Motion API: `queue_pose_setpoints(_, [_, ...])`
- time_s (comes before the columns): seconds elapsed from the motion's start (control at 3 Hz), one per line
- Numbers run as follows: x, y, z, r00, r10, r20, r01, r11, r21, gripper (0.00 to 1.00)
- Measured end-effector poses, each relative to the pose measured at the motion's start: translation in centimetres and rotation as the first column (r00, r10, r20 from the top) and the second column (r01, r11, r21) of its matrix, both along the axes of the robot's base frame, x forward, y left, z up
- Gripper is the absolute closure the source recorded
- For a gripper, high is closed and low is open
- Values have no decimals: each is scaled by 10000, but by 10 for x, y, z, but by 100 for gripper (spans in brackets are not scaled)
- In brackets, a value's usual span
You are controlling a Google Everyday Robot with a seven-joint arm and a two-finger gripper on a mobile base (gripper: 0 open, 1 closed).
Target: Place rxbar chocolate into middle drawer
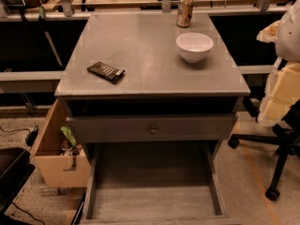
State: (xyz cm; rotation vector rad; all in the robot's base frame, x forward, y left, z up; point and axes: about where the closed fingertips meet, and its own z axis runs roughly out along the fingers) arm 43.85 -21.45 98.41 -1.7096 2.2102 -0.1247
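Observation:
The rxbar chocolate (pixel 106 71) is a dark flat wrapped bar with one lighter end. It lies on the left front part of the grey table top (pixel 140 46). The middle drawer (pixel 154 198) is pulled out below, at the bottom of the view, and its flat grey bottom is bare. Of my arm, only a white and pale yellow part (pixel 283 78) shows at the right edge, level with the table top and to the right of it. My gripper is in view there.
A white bowl (pixel 194 46) and a tall drink can (pixel 184 11) stand at the back right of the table top. A grey drawer front with a round knob (pixel 153 130) sits above the open drawer. A tan box (pixel 56 165) stands on the floor at the left, and an office chair base (pixel 276 168) at the right.

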Motion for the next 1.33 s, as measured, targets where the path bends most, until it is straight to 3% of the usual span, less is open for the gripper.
queue_pose_setpoints(0.33, [0,0,0,10000,0,3,0,10000,1,0])
queue_pose_setpoints(0.67, [11,5,0,9985,-22,547,-4,9988,488,0])
queue_pose_setpoints(1.0, [34,10,-5,9903,-251,1368,-9,9824,1867,0])
queue_pose_setpoints(1.33, [74,14,-28,9638,-505,2617,-684,9021,4260,0])
